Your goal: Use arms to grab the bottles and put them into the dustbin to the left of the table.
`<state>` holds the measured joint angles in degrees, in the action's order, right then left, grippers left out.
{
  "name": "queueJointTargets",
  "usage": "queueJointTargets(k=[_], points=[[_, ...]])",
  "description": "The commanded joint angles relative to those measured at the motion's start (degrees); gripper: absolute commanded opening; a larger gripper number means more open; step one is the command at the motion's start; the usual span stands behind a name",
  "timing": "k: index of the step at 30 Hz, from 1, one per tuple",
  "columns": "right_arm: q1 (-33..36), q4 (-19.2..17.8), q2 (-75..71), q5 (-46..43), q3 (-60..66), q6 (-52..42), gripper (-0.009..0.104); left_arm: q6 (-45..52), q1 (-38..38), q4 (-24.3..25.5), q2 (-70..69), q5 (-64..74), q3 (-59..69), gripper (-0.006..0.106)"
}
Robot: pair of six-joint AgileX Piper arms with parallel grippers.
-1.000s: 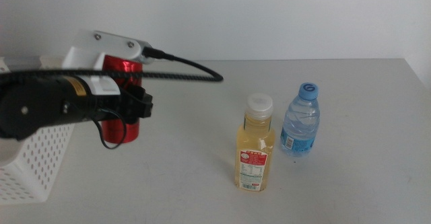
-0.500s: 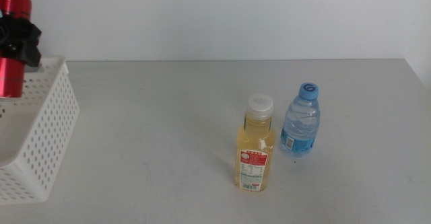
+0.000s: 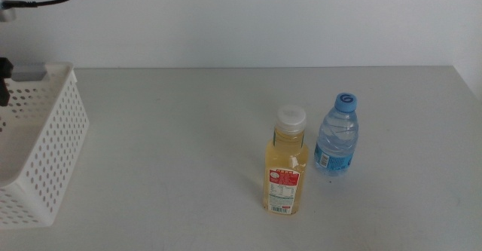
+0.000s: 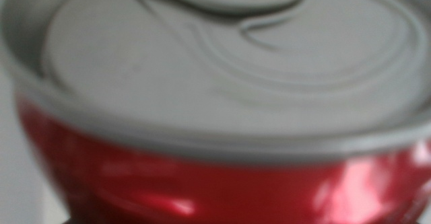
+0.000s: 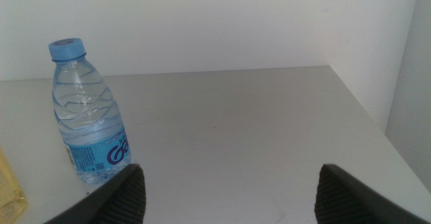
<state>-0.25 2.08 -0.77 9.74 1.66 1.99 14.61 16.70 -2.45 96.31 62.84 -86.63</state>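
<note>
The table (image 3: 188, 130) is a wide, matte, off-white flat top, and everything in the task sits on or beside it. The dustbin (image 3: 45, 153), a white rectangular plastic basket with walls pierced by rows of small holes, stands at the table's left edge and is cut off by the frame.

The left gripper (image 3: 4, 81) shows only as a dark sliver above the bin at that left edge. Its jaws are barely visible, but they are stopped partly open, most likely by the can. The red can (image 4: 215, 177) fills the left wrist view at very close range: glossy red wall, dull silver lid with a pressed rim and pull tab. Its closeness suggests it remains in that gripper's hold, but no contact is visible. In the middle view the can is out of sight.

The yellow juice bottle (image 3: 285, 160), squarish, with a white cap and printed label, stands upright near the table's front edge at centre. The water bottle (image 3: 337, 134), clear ribbed plastic with a blue cap, stands just beside it toward the right edge, apart from it.

The right gripper (image 5: 229, 190) waits low near the water bottle with its jaws spread wide and nothing between them.

Risks, as judged:
- A release off-centre could bounce the smooth can off the bin's rim.
- The two bottles stand close, so reaching for one may topple the other.
</note>
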Motion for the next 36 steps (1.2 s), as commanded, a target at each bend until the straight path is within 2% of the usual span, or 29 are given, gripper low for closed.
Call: queueJointTargets(k=[1, 21, 24, 27, 30, 32, 36], points=[[-0.4, -0.5, -1.2, -4.7, -0.6, -0.3, 0.064, -0.1, 0.0, 0.6, -0.8, -3.9, -2.1, 0.017], [-0.4, -0.5, -1.2, -4.7, -0.6, -0.3, 0.064, -5.9, 0.0, 7.4, 11.2, -3.6, -2.1, 0.017], [-0.4, -0.5, -1.2, -4.7, -0.6, -0.3, 0.064, -6.2, 0.0, 7.7, 11.4, -3.6, -2.1, 0.020], [-0.4, -0.5, -1.2, -4.7, -0.6, -0.3, 0.064, -6.2, 0.0, 7.8, 11.4, -3.6, -2.1, 0.028], [-0.4, -0.5, -1.2, -4.7, -0.6, -0.3, 0.064, -5.5, 0.0, 7.6, 11.4, -3.6, -2.1, 0.060], [-0.4, -0.5, -1.2, -4.7, -0.6, -0.3, 0.064, -5.5, -0.2, 7.4, 11.4, -3.4, -2.1, 0.075], [-0.4, -0.5, -1.2, -4.7, -0.6, -0.3, 0.064, -5.5, -0.2, 7.4, 11.3, -2.4, -3.0, 0.089]])
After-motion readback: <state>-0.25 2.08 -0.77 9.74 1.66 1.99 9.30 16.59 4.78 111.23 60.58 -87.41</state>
